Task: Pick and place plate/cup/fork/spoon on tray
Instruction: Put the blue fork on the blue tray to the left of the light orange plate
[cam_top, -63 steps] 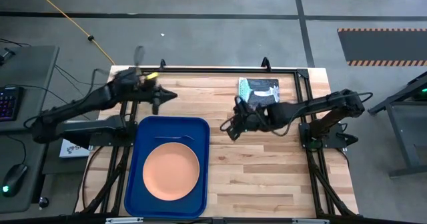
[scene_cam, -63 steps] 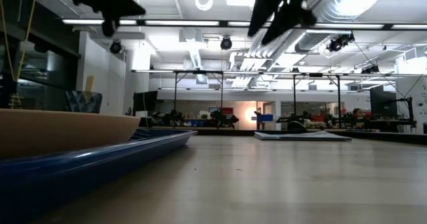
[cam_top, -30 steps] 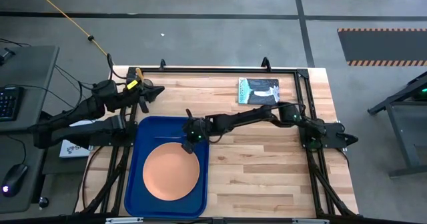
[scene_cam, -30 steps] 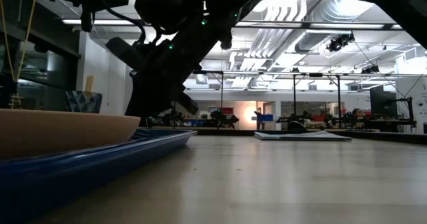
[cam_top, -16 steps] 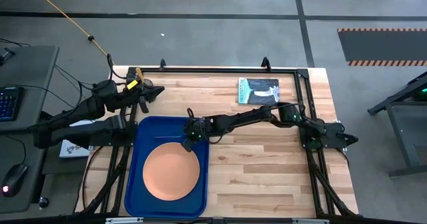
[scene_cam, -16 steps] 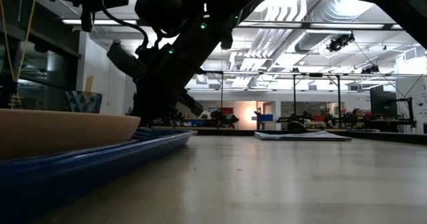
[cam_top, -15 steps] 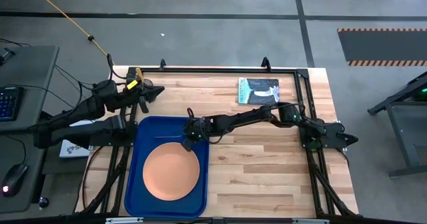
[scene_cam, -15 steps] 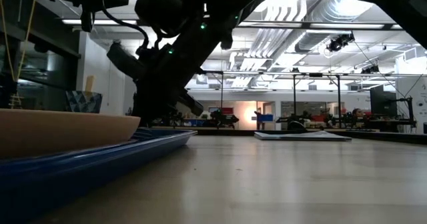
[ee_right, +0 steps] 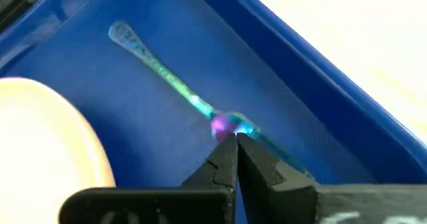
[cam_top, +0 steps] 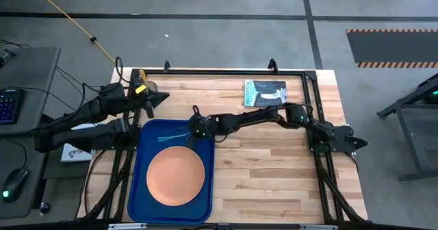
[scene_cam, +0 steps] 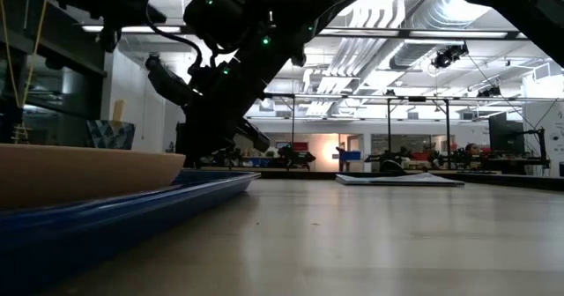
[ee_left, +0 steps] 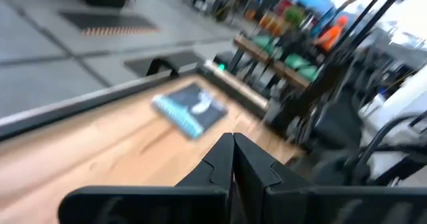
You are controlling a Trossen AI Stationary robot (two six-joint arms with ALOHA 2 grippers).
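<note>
Teal fork (ee_right: 180,91) lies inside the blue tray (cam_top: 152,131) beyond the salmon plate (cam_top: 175,175), the right end effector (ee_right: 235,139) closed, tips holding it, so the fork looks just picked up and lifting it comes next.

Nothing readable anywhere, folks

The book (cam_top: 265,92) beyond the right gripper (cam_top: 194,135) has cover markings, but they're too small to make out.
</note>
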